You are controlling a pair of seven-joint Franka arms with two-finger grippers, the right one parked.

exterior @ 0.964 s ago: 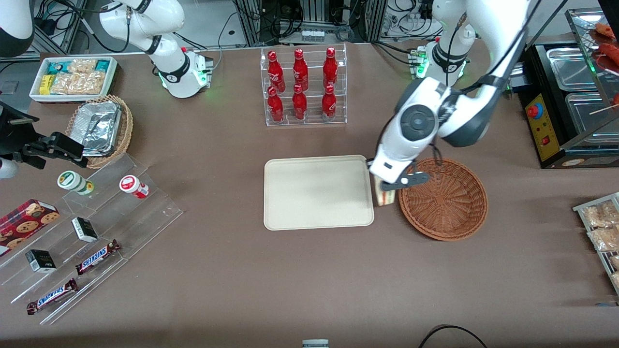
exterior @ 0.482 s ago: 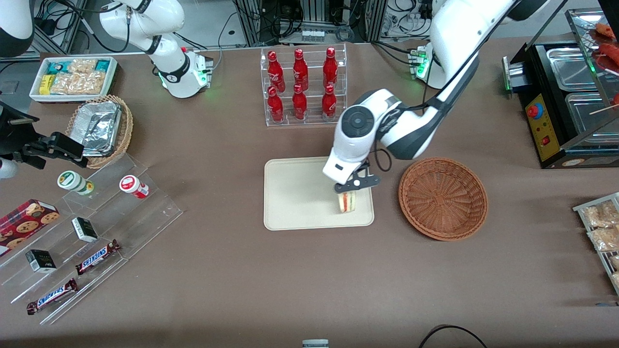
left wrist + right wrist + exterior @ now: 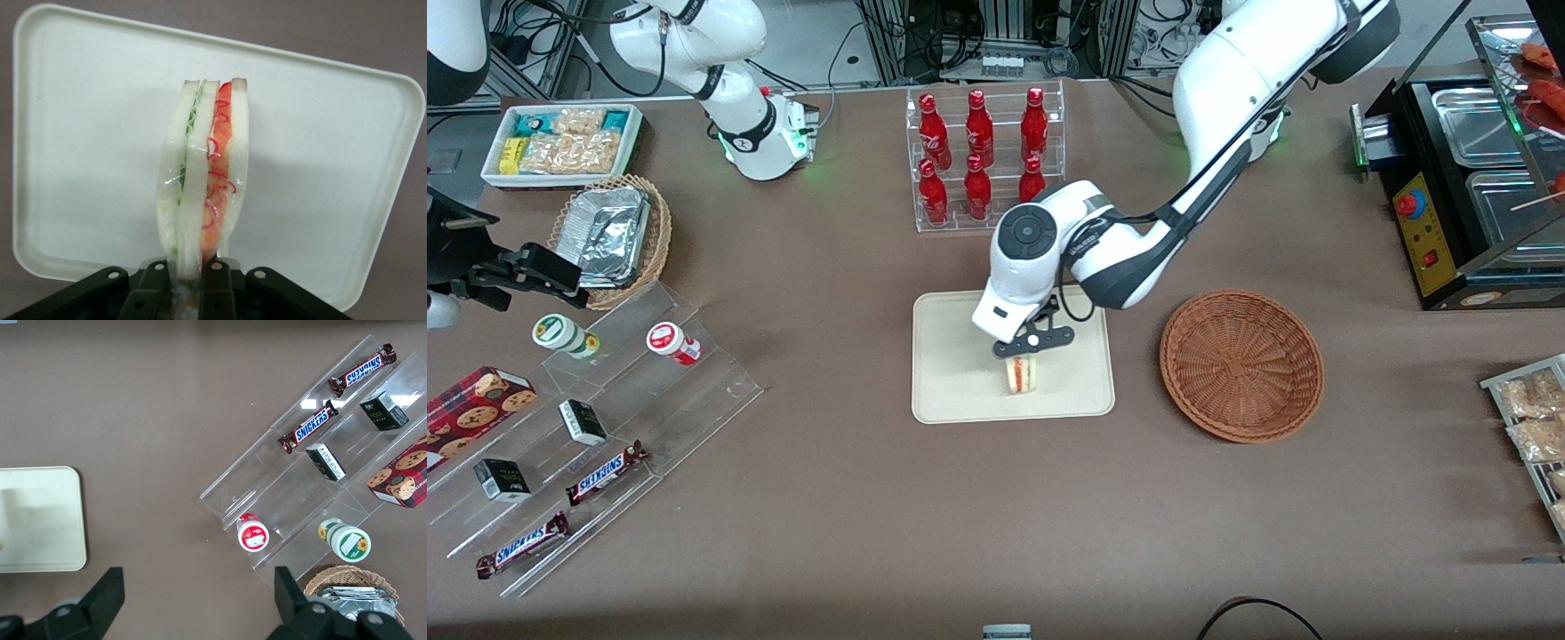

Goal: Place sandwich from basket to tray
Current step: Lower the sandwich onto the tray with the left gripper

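Note:
The sandwich point(image 3: 1021, 374) point(image 3: 203, 175), a wrapped wedge of white bread with green and red filling, hangs cut edge outward over the cream tray point(image 3: 951, 373) point(image 3: 320, 173). My left gripper point(image 3: 1024, 348) point(image 3: 185, 283) is shut on its narrow end, above the middle of the tray. I cannot tell whether the sandwich touches the tray. The reddish-brown wicker basket point(image 3: 1241, 363) sits empty beside the tray, toward the working arm's end of the table.
A clear rack of red bottles point(image 3: 983, 160) stands farther from the front camera than the tray. Toward the parked arm's end are an acrylic stepped display point(image 3: 587, 427) with snacks, a tan basket with foil container point(image 3: 612, 233) and a white snack bin point(image 3: 562, 142).
My gripper carried the sandwich from the basket's edge sideways over the tray, toward the tray's middle. The basket stayed where it was.

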